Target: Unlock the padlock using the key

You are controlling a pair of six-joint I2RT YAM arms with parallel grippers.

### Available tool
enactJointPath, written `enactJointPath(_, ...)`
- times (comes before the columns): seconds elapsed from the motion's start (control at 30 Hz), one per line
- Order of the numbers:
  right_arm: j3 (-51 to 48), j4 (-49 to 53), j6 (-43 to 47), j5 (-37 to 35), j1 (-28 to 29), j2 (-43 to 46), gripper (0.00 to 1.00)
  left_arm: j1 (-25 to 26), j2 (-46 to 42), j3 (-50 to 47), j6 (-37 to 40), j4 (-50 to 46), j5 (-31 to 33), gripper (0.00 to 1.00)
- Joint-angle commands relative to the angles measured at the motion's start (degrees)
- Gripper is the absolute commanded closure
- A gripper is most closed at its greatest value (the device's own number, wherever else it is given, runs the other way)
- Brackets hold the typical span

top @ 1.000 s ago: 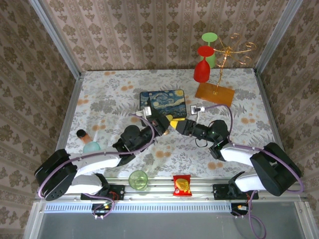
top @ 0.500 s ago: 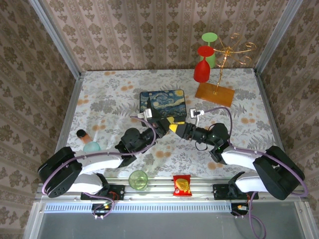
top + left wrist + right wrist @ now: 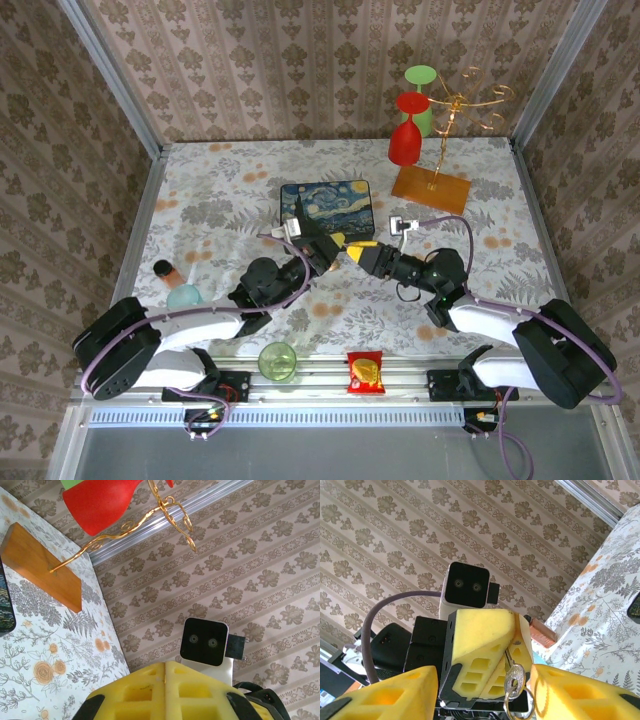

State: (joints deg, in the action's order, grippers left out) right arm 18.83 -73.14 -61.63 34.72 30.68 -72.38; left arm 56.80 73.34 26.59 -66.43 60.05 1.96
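Where the two arms meet: over the table (image 3: 220, 190), just in front of the starry-night box (image 3: 328, 205); from above I see the tips facing each other.
State of the left end effector (image 3: 506, 652): closed, with its yellow fingers (image 3: 145, 690) pressed together on the key (image 3: 514, 679).
Place of the key: pinched at the left fingertips, with its silver head sticking out below them in the right wrist view.
State of the right end effector (image 3: 358, 247): open. Its fingers (image 3: 390, 692) stand apart on either side of the key, and I see a gap on both sides.
Place of the padlock: I cannot make it out, so I cannot tell where it sits.
Far right of the table: a wooden stand (image 3: 431, 187) with a red glass (image 3: 405, 135) on its gold rack.
Near edge: a snack packet (image 3: 365, 372) and a green cup (image 3: 277, 360) between the arm bases.
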Motion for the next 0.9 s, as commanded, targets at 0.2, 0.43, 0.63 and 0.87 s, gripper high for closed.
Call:
enactJointPath(0.2,1.0,-2.0,0.4,-0.3,0.0,-0.7,0.69,-0.5,0.0,0.4,-0.4,1.4,0.4,1.00)
enactJointPath(0.43,1.1,-2.0,0.6,-0.3,0.0,-1.2,0.79,-0.6,1.8,0.0,-1.1,4.0,0.0,1.00)
enactJointPath(0.63,0.9,-2.0,0.7,-1.0,0.0,-0.9,0.85,-0.4,2.6,0.0,-1.3,4.4,-0.6,1.00)
enactJointPath(0.87,0.4,-2.0,1.1,-1.3,-0.1,-1.2,1.00,-0.5,1.4,0.2,-0.8,1.6,-0.9,1.00)
